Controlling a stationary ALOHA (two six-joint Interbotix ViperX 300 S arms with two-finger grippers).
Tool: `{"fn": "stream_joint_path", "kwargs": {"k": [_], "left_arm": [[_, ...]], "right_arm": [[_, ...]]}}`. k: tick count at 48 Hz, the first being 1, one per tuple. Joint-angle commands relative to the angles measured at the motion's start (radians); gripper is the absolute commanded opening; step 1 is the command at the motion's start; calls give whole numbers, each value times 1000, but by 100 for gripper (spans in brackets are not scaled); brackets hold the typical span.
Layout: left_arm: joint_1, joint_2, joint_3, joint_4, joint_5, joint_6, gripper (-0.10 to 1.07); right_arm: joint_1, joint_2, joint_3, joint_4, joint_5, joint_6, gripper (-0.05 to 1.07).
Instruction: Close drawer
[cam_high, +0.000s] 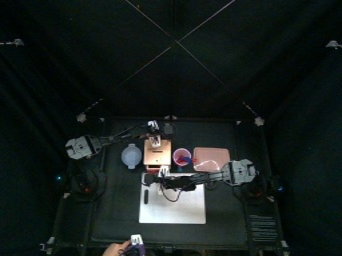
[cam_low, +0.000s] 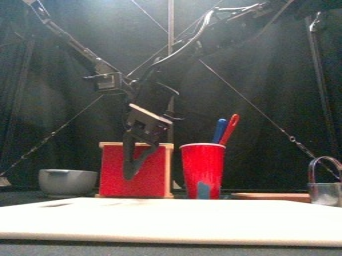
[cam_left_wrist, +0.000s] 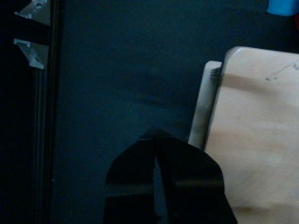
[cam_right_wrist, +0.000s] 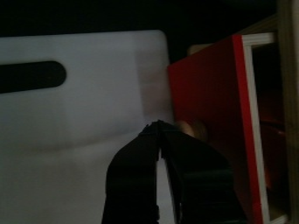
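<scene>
The red drawer unit (cam_high: 156, 159) with a pale wooden top stands at mid-table. Its drawer (cam_right_wrist: 211, 87) sticks out toward the white cutting board (cam_high: 174, 198). In the right wrist view the drawer's red front and white-edged side show, with a small tan knob (cam_right_wrist: 193, 131) beside my jaws. My right gripper (cam_right_wrist: 156, 140) is shut and empty, its tips at the drawer's front; it hangs before the red box (cam_low: 136, 172) in the front view. Shut and empty, my left gripper (cam_left_wrist: 158, 166) hovers behind the unit, near its wooden top (cam_left_wrist: 251, 114).
A red cup (cam_low: 203, 170) with utensils stands right of the unit, a flat pink board (cam_high: 211, 157) beyond it. A grey bowl (cam_low: 67, 181) sits to the left. A metal object (cam_low: 325, 185) is at the far right.
</scene>
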Motion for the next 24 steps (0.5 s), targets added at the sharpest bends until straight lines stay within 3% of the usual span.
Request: {"fn": "stream_joint_path", "kwargs": {"k": [1, 24], "left_arm": [[-5, -15, -9, 0, -3, 0, 36], [-5, -14, -9, 0, -3, 0, 36]], "right_arm": [[-25, -23, -21, -21, -2, 0, 27], [-69, 2, -34, -67, 0, 5, 27]]}}
